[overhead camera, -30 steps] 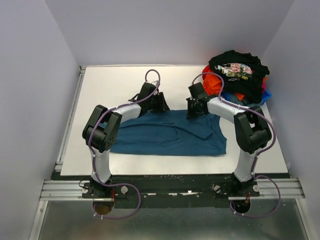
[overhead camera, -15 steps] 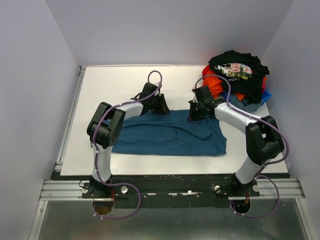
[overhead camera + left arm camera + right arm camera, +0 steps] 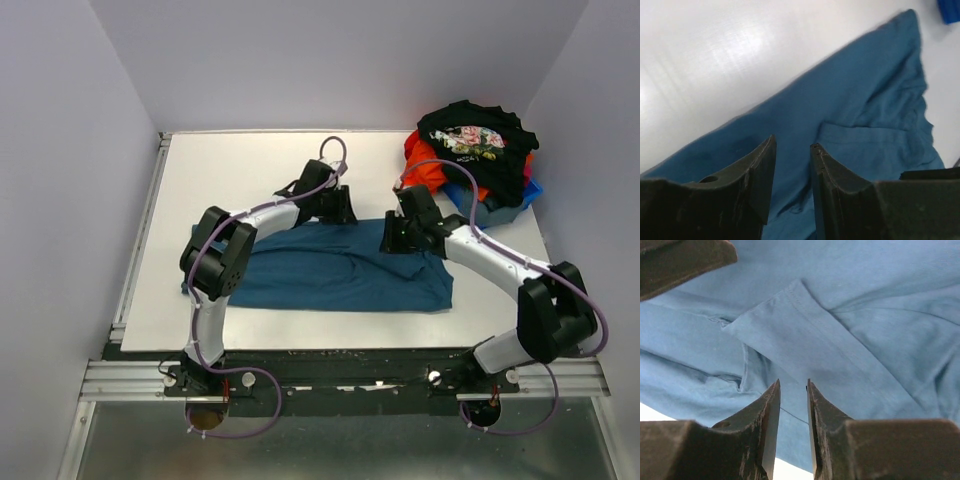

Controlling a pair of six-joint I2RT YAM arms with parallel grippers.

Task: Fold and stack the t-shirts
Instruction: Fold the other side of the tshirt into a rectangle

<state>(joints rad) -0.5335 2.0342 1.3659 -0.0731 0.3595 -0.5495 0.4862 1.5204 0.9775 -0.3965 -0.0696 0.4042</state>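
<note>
Plain teal-blue shirt [image 3: 340, 272] on white table [image 3: 230, 165]. Black shirt [image 3: 500, 160] with pink-white floral print. Orange-red shirt [image 3: 425, 165]. Bright blue bin [image 3: 533, 190]. Left gripper [image 3: 791, 145] and right gripper [image 3: 793, 385] black; cables [image 3: 335, 140] purple.

White table [image 3: 250, 170]; pale lilac walls [image 3: 60, 200] around; aluminium rail [image 3: 130, 378] in front

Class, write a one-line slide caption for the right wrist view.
The right arm's fingers, narrowly parted, aimed at a hemmed fold of the teal-blue t-shirt.
</note>
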